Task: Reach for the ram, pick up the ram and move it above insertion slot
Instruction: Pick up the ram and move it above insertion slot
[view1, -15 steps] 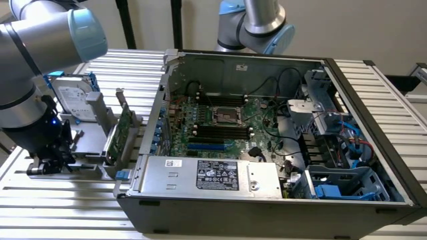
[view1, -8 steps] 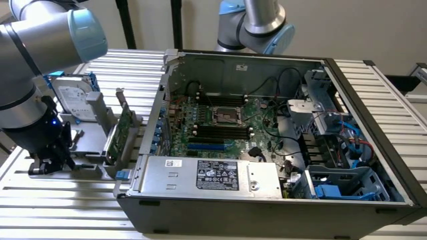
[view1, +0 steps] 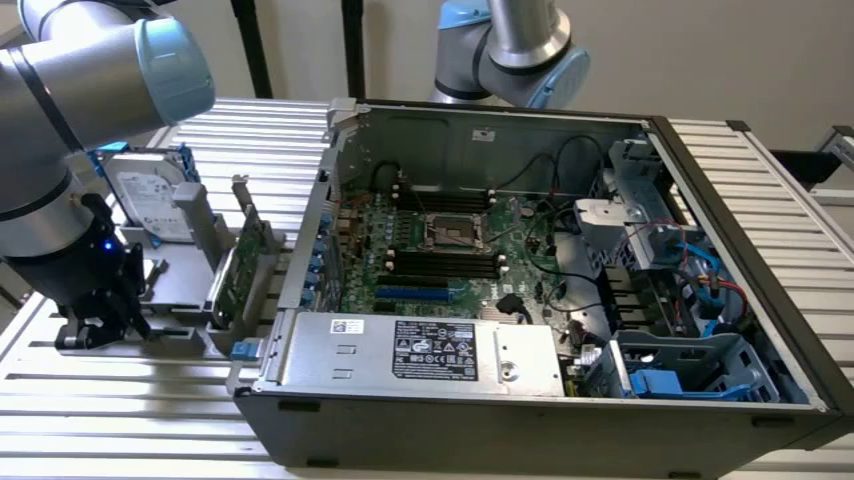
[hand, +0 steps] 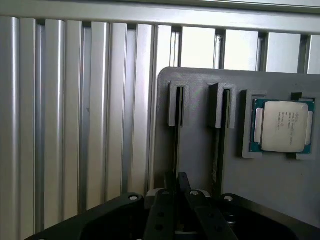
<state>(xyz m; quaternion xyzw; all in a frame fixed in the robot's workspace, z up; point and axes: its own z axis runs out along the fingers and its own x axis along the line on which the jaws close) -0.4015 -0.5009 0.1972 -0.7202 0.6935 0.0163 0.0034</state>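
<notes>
My gripper (view1: 96, 325) is low over the grey parts holder (view1: 174, 300) on the exterior view's left, outside the computer case. In the wrist view its black fingers (hand: 167, 210) have come together on nothing, near the ram (hand: 176, 150), seen edge-on as a thin dark strip standing in one narrow slot of the holder (hand: 200, 80). A second narrow slot (hand: 219, 145) runs beside it. The insertion slot lies among the long black memory slots (view1: 441, 262) on the motherboard inside the open case, well to the exterior view's right of my gripper.
A silver hard drive (view1: 140, 195) and a green expansion card (view1: 240, 265) stand upright in the holder near my gripper. A processor chip (hand: 282, 125) lies in a recess of the holder. The case wall (view1: 314, 230), a power supply (view1: 414, 350) and a second arm (view1: 514, 50) border the motherboard.
</notes>
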